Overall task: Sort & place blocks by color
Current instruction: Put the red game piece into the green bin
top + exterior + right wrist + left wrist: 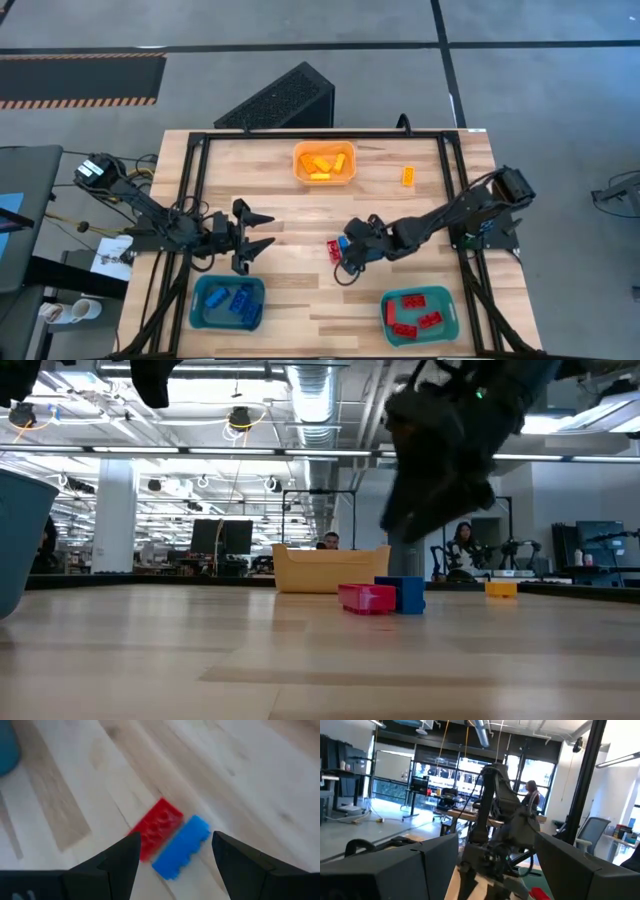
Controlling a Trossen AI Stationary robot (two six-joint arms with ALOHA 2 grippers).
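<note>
A red block [159, 825], flat, and a blue block [181, 847], tipped on its long side, lie side by side on the wooden table [300, 210] near its middle. My right gripper [175, 865] hangs open just above them, slanting down, with one finger on each side and touching neither; in the high view my right gripper [350, 252] is right beside the pair [337, 246]. A yellow-orange block [407, 175] lies alone at the far right. My left gripper [262, 232] stands open above the table's left part and holds nothing.
An orange bin [323, 162] with yellow-orange blocks stands at the far middle. A teal bin [228, 302] with blue blocks is at the near left, and another teal bin [418, 312] with red blocks at the near right. A black frame [190, 200] runs along the table's sides.
</note>
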